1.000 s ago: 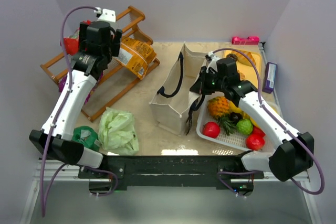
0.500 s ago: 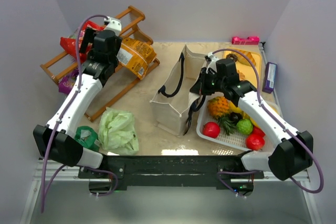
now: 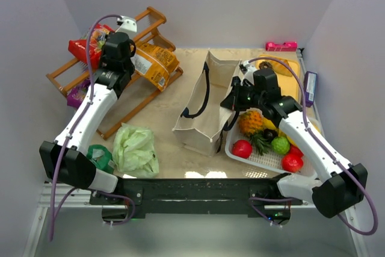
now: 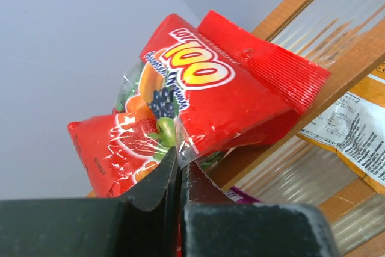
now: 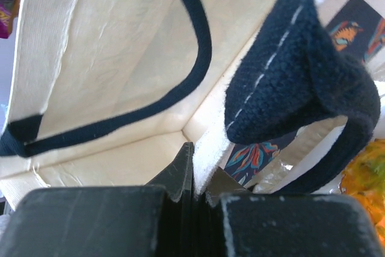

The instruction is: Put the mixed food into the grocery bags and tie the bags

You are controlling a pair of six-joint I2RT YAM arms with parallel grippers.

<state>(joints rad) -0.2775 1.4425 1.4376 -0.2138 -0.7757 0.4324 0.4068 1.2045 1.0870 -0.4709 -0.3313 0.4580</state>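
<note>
I read "100" on the red packet (image 4: 228,106), pinched in my left gripper (image 4: 178,170), arm stretched to the rack (image 4: 355,58) at the desk's far-left corner. My right gripper (image 5: 195,176), elbow bent, pinches the mid-desk canvas tote (image 3: 195,109) rim.

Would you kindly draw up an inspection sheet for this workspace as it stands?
Surface: beige table, partly bare.
Job's things: red packet against wooden rack, orange packet on it; canvas tote upright; green plastic bag flat.
Clutter: fruit basket, dark green bundle.
Grippers: left gripper fingers shut on red packet; right gripper shut on tote rim.
Cables: purple cables loop over arms.
Surroundings: plain grey walls.
</note>
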